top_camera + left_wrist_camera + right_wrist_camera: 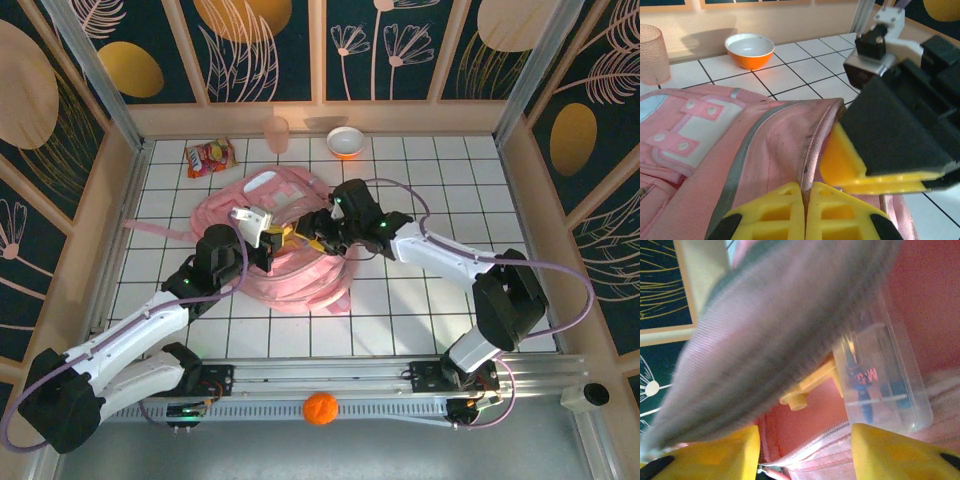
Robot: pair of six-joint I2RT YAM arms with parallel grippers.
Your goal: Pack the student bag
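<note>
Position: student bag (300,282) lies flat about mid-tabletop, a little toward the far edge, with a pink strap (150,228) trailing toward the left edge. White-trimmed front pockets face up in the left wrist view (685,130). The main opening is lifted.

Left hand (280,238): yellow fingers (775,215) pressed together, pinched on the raised edge of the bag's opening. The grey-trimmed seam runs down into the closed tips.

Right hand (316,240): reaches into the opening from the right side, just beside the left hand. Its fingers (890,452) stand apart with nothing between them. The lifted flap (780,330) hangs blurred above them. From the left wrist view its yellow tips (840,160) sit under the raised edge.

Inside the bag: clear plastic case (885,375) with blue items in it, lying on the pink lining beyond the right fingertips. Contents too blurred to name.

Far edge of tabletop: snack packet (210,157) toward the left, pink tumbler (276,133) near the middle, and orange bowl (345,142) with a white inside just right of it. All are apart from the bag.

Near edge: orange ball (321,408) on the metal strip between the arm bases.
</note>
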